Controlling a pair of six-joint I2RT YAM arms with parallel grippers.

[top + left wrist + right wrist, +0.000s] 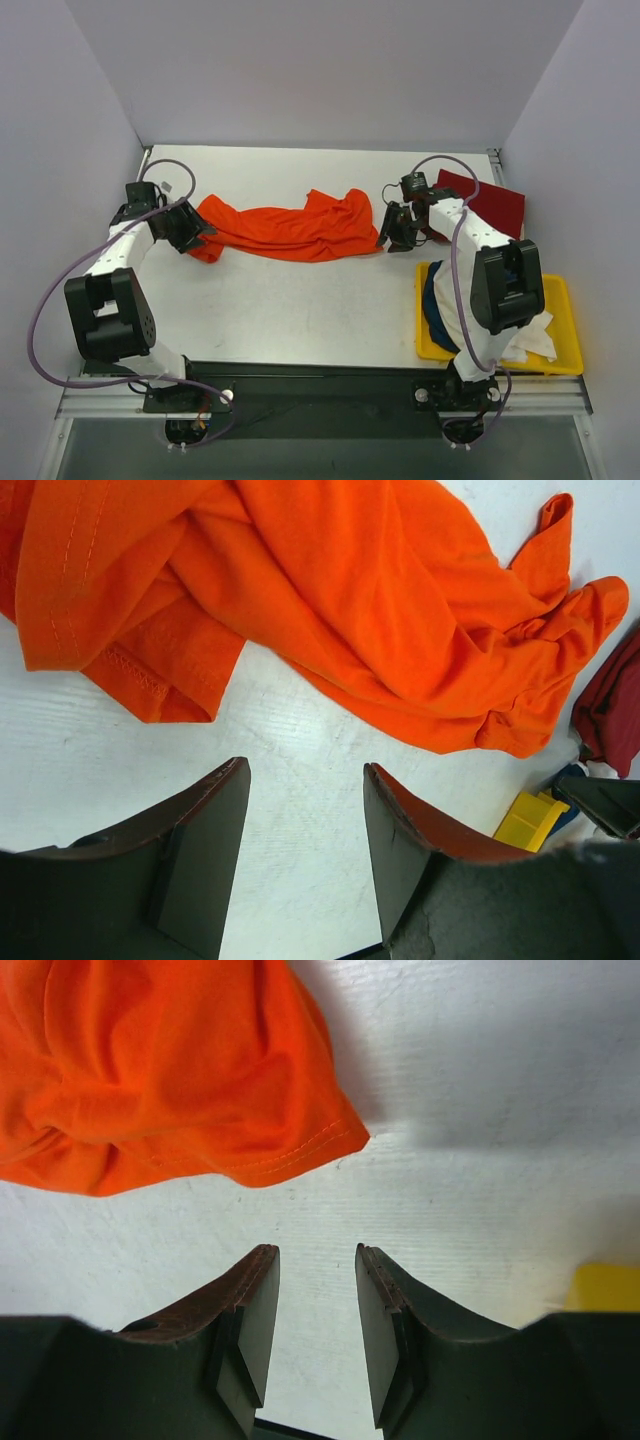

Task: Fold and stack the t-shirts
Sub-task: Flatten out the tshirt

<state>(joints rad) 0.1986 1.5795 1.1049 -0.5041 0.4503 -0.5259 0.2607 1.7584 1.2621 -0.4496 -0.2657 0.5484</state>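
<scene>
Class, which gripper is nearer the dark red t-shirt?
Right. The right gripper sits just beside the dark red t-shirt; the left gripper is at the far end of the orange t-shirt.

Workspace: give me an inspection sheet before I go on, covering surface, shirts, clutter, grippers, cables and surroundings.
Surface: white table, no stains seen.
Job's things: orange shirt crumpled between the grippers; red shirt lying flat at the far right; navy shirt and white shirt heaped in the bin.
Clutter: yellow bin at the near right; nothing else seen.
Grippers: left gripper open, empty, beside the orange shirt; right gripper open, empty, at its other end.
Cables: purple cables loop along both arms, off the cloth.
Surroundings: plain walls on three sides.
</scene>
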